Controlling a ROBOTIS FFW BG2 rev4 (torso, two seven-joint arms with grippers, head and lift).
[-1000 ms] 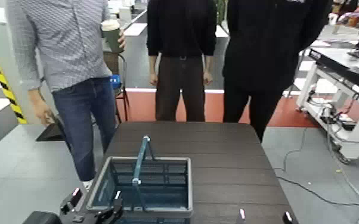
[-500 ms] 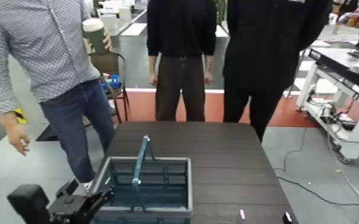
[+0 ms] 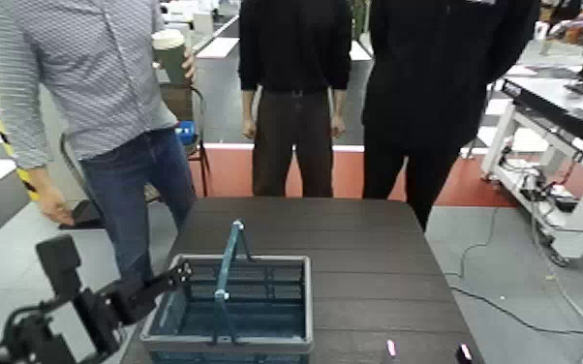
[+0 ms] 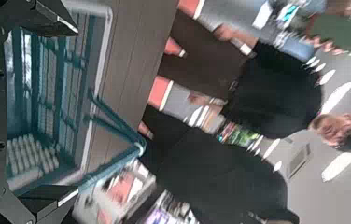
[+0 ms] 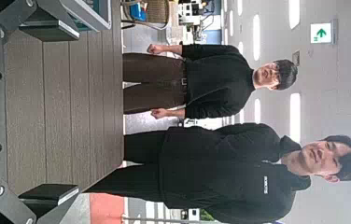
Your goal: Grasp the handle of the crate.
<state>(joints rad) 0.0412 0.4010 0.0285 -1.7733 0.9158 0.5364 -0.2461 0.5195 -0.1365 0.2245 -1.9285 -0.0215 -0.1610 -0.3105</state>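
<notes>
The crate [image 3: 297, 298], with a grey rim and teal slatted walls, stands on the near left part of the dark table [image 3: 373, 261]. Its thin teal handle [image 3: 226, 271] stands upright across the middle. My left gripper [image 3: 177, 276] is open, raised at the crate's left rim and pointing towards it, apart from the handle. In the left wrist view the crate [image 4: 43, 89] and the handle [image 4: 116, 119] lie between the open fingers [image 4: 52, 15]. My right gripper [image 3: 426, 350] is open, low at the table's near edge, right of the crate.
Three people stand at the table's far side. One in a checked shirt [image 3: 92, 77] holds a cup and stands close to my left arm [image 3: 63, 310]. A workbench [image 3: 557, 106] stands at the right. The right wrist view shows bare table [image 5: 62, 112].
My left arm has swung out to the left, and its gripper now points at the crate's left rim. The person in the checked shirt shifted. The right gripper has not moved.
</notes>
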